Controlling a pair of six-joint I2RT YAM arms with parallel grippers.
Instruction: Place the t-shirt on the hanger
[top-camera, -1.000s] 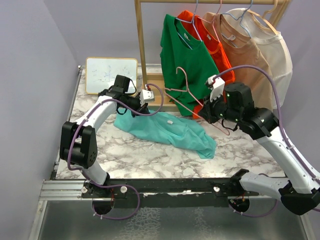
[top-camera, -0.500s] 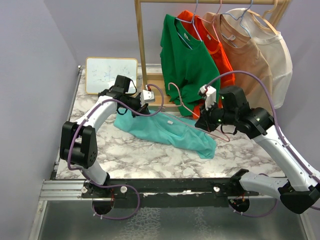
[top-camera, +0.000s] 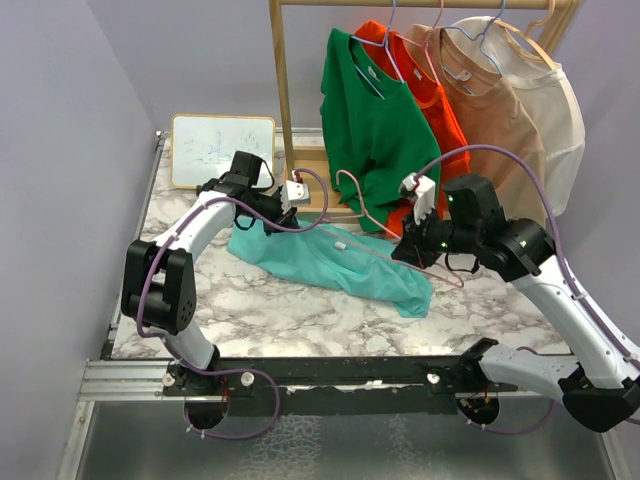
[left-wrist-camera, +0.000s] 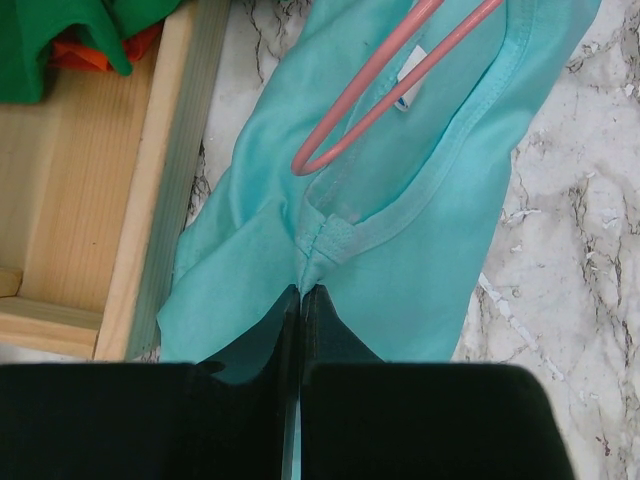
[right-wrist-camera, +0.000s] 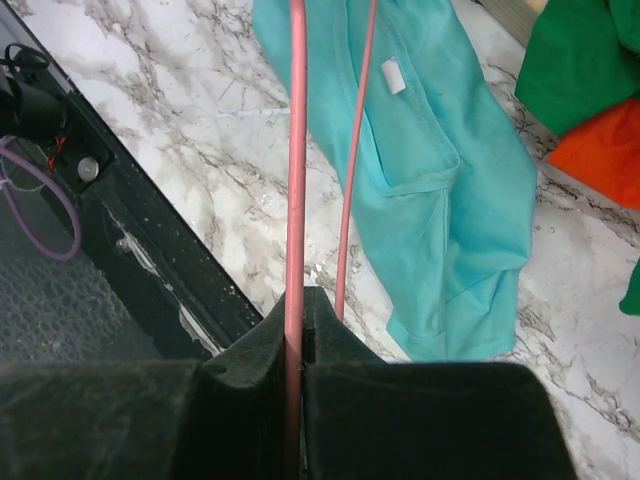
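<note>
The teal t-shirt (top-camera: 330, 262) lies crumpled on the marble table, its white neck tag (top-camera: 341, 243) facing up. My left gripper (top-camera: 264, 224) is shut on the collar seam at the shirt's left end, and the left wrist view shows the fingertips (left-wrist-camera: 301, 290) pinching that ribbed fold of the t-shirt (left-wrist-camera: 400, 250). My right gripper (top-camera: 408, 245) is shut on the pink wire hanger (top-camera: 357, 197), held just above the shirt's right half. One rod of the hanger (right-wrist-camera: 296, 150) is clamped between my right gripper's (right-wrist-camera: 303, 295) fingers. A rounded end of the hanger (left-wrist-camera: 385, 85) lies over the neck opening.
A wooden rack (top-camera: 283, 90) at the back carries a green shirt (top-camera: 365, 125), an orange-red shirt (top-camera: 425, 95) and two pale ones on hangers. Its wooden base (left-wrist-camera: 90, 180) lies beside the left gripper. A small whiteboard (top-camera: 220, 150) leans at the back left.
My right arm has turned the hanger a little and moved it slightly down towards the teal t-shirt. The left arm has stayed still.
</note>
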